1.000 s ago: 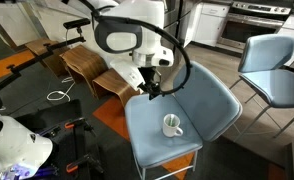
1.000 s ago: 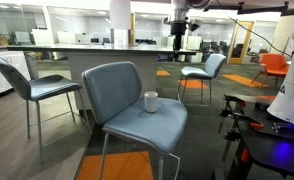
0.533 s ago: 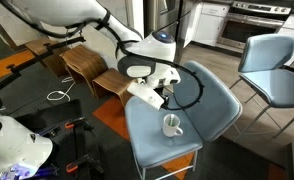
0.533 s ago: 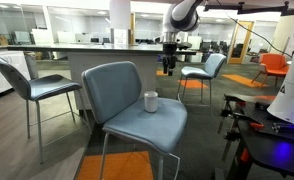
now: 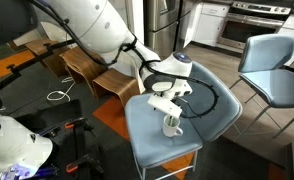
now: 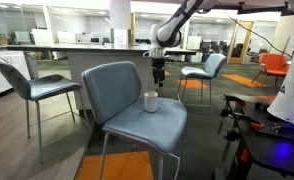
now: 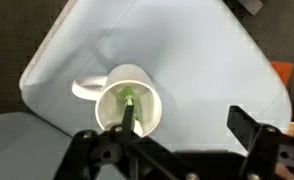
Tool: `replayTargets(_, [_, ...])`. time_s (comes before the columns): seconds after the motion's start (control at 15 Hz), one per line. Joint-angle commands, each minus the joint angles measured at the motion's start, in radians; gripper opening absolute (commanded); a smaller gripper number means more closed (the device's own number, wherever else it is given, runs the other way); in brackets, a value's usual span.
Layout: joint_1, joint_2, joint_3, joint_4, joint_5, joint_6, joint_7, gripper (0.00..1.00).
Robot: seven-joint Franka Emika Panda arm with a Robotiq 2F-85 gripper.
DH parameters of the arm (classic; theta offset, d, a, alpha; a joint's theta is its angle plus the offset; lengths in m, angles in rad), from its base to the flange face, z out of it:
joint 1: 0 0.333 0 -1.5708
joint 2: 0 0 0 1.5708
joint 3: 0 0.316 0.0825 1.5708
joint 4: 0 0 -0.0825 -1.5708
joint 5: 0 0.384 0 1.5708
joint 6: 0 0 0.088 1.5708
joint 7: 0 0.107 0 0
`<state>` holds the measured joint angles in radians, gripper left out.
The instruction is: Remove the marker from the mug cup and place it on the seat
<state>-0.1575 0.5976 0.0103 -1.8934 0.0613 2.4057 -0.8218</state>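
The white mug cup (image 5: 173, 126) stands on the light blue-grey seat (image 5: 219, 108) near its middle. It also shows in an exterior view (image 6: 151, 101) on the seat (image 6: 169, 124). In the wrist view the mug (image 7: 127, 100) is seen from above on the seat (image 7: 187, 45), with the greenish marker (image 7: 129, 97) standing inside it. My gripper (image 5: 169, 103) hangs just above the mug, open and empty; it also shows in an exterior view (image 6: 159, 78). In the wrist view the gripper (image 7: 172, 135) has wide jaws, with the mug at the left jaw.
A brown bent-wood stool (image 5: 82, 65) stands behind the chair. A second blue-grey chair (image 5: 275, 68) is at the right. More such chairs (image 6: 35, 88) (image 6: 203, 70) stand by the counter. The chair's backrest (image 6: 112, 82) rises behind the mug.
The arm has swung across and come down from higher up over the seat to just over the mug. The mug and marker have not moved.
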Motion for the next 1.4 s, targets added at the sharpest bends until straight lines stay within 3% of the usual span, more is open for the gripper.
replayTargets(0.0, [-0.011,0.099,0.015,0.12,-0.082,-0.027,0.02,0.96])
replayTargets(0.47, [-0.015,0.238,0.028,0.278,-0.17,-0.04,0.018,0.84])
replayTargets(0.53, [-0.014,0.253,0.029,0.296,-0.174,-0.044,0.017,0.76])
replayTargets(0.6, [-0.013,0.267,0.029,0.313,-0.179,-0.046,0.018,0.79])
replayTargets(1.33, [-0.003,0.361,0.034,0.447,-0.221,-0.112,0.019,0.66])
